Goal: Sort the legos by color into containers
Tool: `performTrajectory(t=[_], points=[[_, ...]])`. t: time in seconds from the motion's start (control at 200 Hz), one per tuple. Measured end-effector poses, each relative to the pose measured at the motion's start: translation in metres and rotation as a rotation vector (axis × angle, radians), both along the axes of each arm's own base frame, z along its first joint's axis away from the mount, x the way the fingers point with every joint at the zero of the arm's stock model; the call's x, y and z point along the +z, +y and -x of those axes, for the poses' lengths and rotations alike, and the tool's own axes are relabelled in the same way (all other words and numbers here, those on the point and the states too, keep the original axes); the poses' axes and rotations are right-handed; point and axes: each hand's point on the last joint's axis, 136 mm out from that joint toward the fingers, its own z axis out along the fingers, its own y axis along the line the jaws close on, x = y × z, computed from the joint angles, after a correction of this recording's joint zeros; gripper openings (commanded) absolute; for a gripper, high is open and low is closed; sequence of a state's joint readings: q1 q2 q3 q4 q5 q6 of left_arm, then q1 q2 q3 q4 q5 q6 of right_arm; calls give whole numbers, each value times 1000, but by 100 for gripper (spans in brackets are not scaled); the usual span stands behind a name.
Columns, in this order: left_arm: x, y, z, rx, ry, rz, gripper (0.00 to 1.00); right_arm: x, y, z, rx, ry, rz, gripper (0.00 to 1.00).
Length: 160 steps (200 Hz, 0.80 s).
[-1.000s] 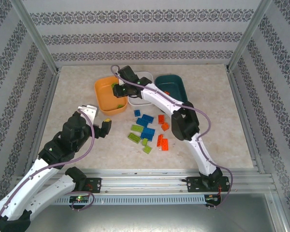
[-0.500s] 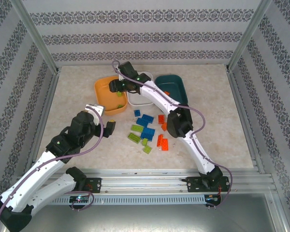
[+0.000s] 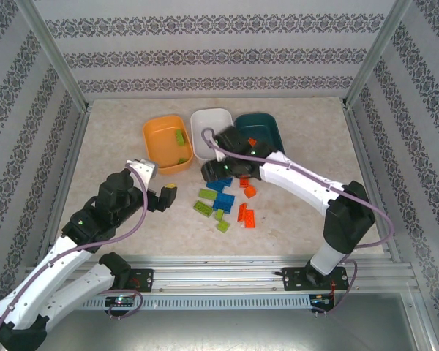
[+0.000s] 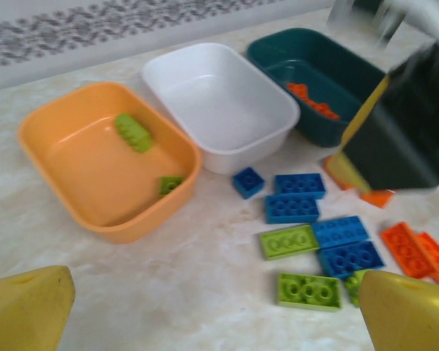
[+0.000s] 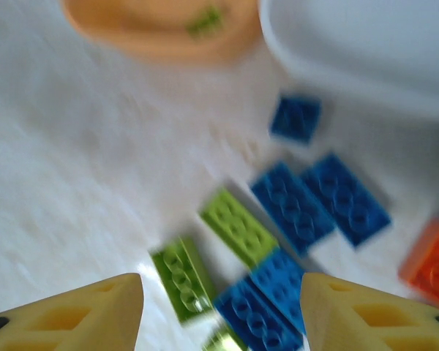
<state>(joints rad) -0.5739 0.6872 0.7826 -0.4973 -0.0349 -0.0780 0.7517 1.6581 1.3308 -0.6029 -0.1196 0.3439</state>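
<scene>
**Overhead and wrist views.** You are looking at a pale, stone-patterned table (image 3: 336,153). Your left arm (image 3: 58,256) reaches in from the near left. Your right arm (image 3: 300,183) bends from the near right across to the middle.

At the far side three tubs stand in a close row: the orange tub (image 3: 157,142) on the left, the white tub (image 3: 208,128) in the middle, the teal tub (image 3: 271,128) on the right.

The left gripper (image 4: 216,314) sits near the orange tub's near corner, yellow fingers wide apart with nothing between them. The right gripper (image 5: 223,314) hangs above the loose legos (image 3: 223,197), just in front of the white tub. Its fingers likewise stand apart and empty, though that wrist view is blurred.

Smallest items:
- Two green bricks (image 4: 133,131) lie in the orange tub.
- Orange-red bricks (image 4: 311,102) lie in the teal tub.
- The loose legos — blue, green and orange-red — lie flat on the table in front of the tubs, clustered to the right of the left gripper.
</scene>
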Motion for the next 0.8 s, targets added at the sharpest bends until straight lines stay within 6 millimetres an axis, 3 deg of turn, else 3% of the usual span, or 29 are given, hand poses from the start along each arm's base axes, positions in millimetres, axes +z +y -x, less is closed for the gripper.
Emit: performTrajectory(t=[0.145, 0.29, 0.495, 0.799], points=[[-18, -24, 1, -107, 89, 15, 100, -73, -26, 58, 56, 155, 153, 62], [-40, -38, 0, -159, 180, 3, 100, -98, -27, 92, 118, 201, 220, 65], [-39, -41, 3, -177, 183, 13, 100, -121, -19, 98, 134, 215, 261, 66], [-39, -41, 3, -176, 183, 13, 100, -132, -18, 91, 124, 203, 303, 64]])
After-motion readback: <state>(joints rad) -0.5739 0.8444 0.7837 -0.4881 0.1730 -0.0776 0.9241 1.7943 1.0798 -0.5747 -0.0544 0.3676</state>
